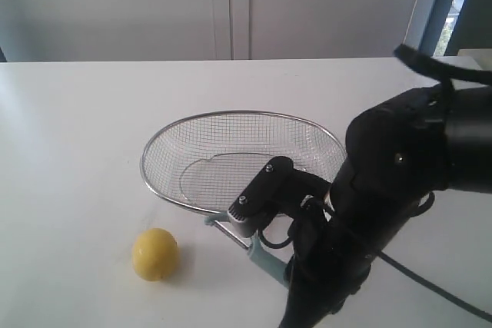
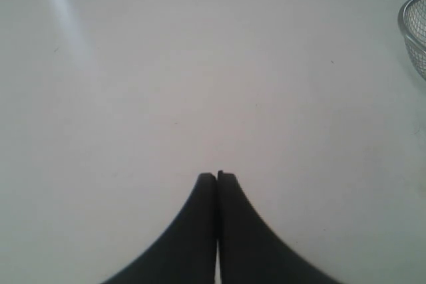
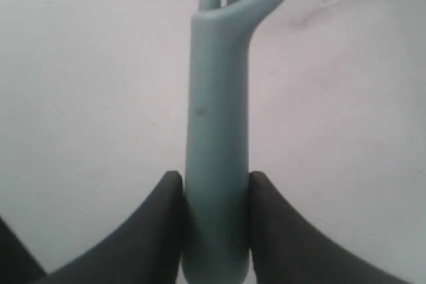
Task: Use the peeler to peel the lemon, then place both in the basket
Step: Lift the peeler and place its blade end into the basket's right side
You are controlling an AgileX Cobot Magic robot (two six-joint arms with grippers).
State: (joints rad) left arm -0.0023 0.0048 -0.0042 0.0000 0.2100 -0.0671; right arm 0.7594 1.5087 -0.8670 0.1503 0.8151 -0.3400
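Observation:
The yellow lemon (image 1: 154,254) lies on the white table, in front of the basket's left end. The silver wire-mesh basket (image 1: 231,114) stands mid-table; its rim also shows in the left wrist view as the basket (image 2: 414,28). The pale teal peeler (image 3: 217,138) lies low over the table between lemon and basket, seen in the exterior view as the peeler (image 1: 266,260). My right gripper (image 3: 215,177) is shut on its straight handle, both fingers pressed to its sides. My left gripper (image 2: 217,176) is shut with nothing in it, over bare table; its arm is outside the exterior view.
The right arm's black body (image 1: 400,190) fills the near right of the exterior view and hides part of the basket's right end. A white wall (image 1: 231,5) runs behind the table's far edge.

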